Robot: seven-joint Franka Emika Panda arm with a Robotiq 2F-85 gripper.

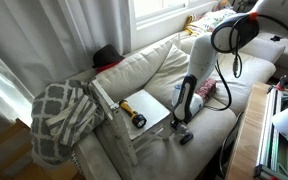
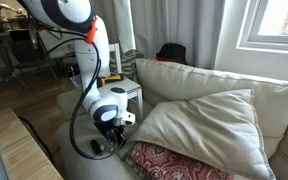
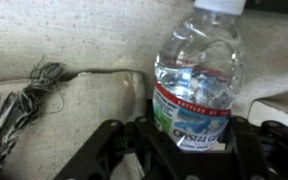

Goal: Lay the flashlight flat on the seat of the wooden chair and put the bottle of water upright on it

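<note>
In the wrist view the bottle of water (image 3: 196, 75) is clear, with a white cap and a blue-and-green label. It lies on its side on cream sofa fabric between my gripper's (image 3: 191, 128) black fingers (image 3: 144, 135), which press against both sides of the label. In an exterior view the gripper (image 1: 183, 124) points down just beside the chair's near edge, and the bottle is partly hidden behind it. The yellow flashlight (image 1: 132, 113) with its black head lies flat on the pale seat of the wooden chair (image 1: 156, 106), apart from the gripper.
A grey-and-white patterned blanket (image 1: 62, 115) hangs over one side of the chair. Cream sofa cushions (image 2: 204, 115), a red patterned pillow (image 2: 174, 160), a black item (image 1: 106, 55) on the sofa back and a wooden tabletop (image 1: 246, 140) surround the spot.
</note>
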